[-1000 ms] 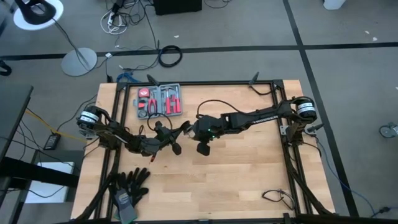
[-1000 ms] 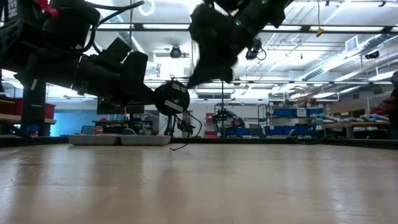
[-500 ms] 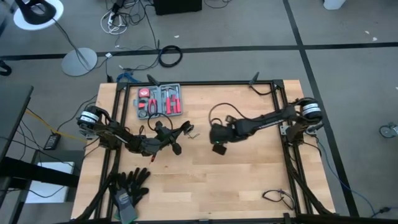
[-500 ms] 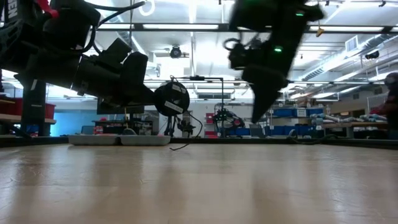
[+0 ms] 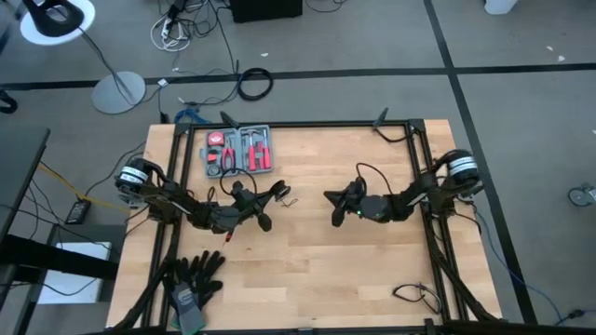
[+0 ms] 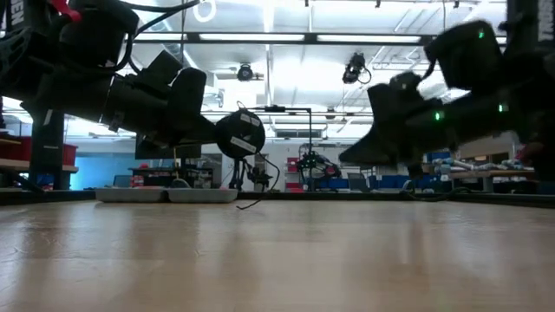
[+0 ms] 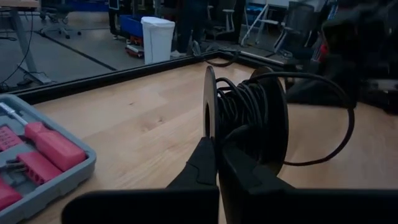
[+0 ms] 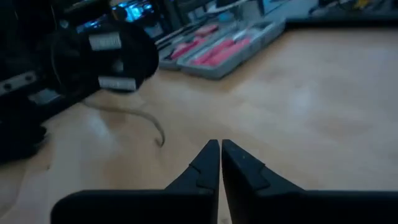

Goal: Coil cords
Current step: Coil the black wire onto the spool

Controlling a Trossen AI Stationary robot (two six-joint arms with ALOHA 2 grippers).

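The cords are a thin black wire wound on a small black spool (image 7: 245, 115), which also shows in the high view (image 5: 277, 192) and in the low view (image 6: 239, 134). The wire's loose tail (image 6: 260, 186) hangs from the spool down to the table and shows in the right wrist view (image 8: 152, 127). My left gripper (image 7: 217, 146) is shut on the spool, left of the table's middle. My right gripper (image 5: 331, 198) is shut on nothing. It stands at the right of the table, well apart from the spool, its fingers (image 8: 211, 158) pointing toward it. My left gripper pinches the rim of one of the spool's thin flanges (image 7: 209, 127) between its two fingers, one outside the flange and one on the wound wire's side. The fingers come nearly level from the table's left. The spool is lifted clear of the table, flanges upright.
A grey case of red tools (image 5: 238, 151) lies at the far left of the table. Black gloves (image 5: 193, 277) lie at the near left, and a pair of glasses at the near right. Bare wood lies between the two grippers.
My right gripper has drawn away from the spool toward the table's right edge and has sunk lower. The spool and its hanging tail stay where they were.
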